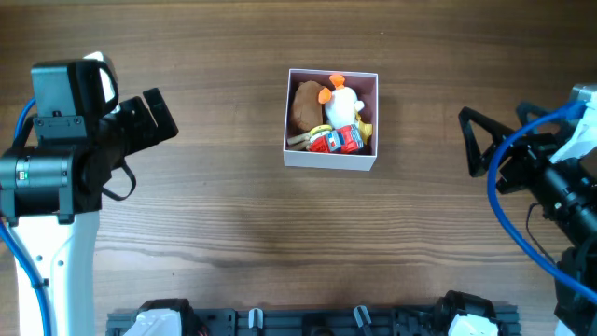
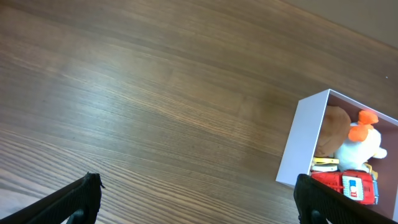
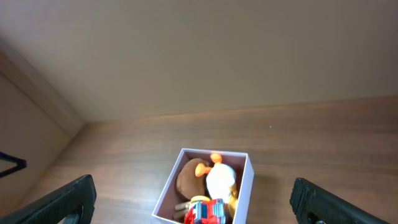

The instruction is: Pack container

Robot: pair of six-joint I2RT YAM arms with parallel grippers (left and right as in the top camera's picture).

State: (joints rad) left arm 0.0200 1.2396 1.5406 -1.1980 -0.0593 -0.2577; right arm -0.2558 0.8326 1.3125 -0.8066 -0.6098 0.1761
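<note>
Inside container (image 1: 331, 161): open top, but crowded by a brown plush (image 1: 305, 105), a white plush bird (image 1: 342, 99) and a red toy truck (image 1: 336, 140); hardly any pink floor shows.
Left of container: open worktop (image 1: 233, 233) as far as the left gripper (image 1: 157, 117), fingers spread wide.
Right of container: open worktop up to the right gripper (image 1: 466, 142), fingers spread wide.
Robot's side of container: broad open worktop up to a black rack (image 1: 308, 322).
Far side of container: a strip of worktop, then a wall (image 3: 199, 50).

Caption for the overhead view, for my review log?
Container holding toys, mid-frame; left hand and right hand open, empty, apart from it.
</note>
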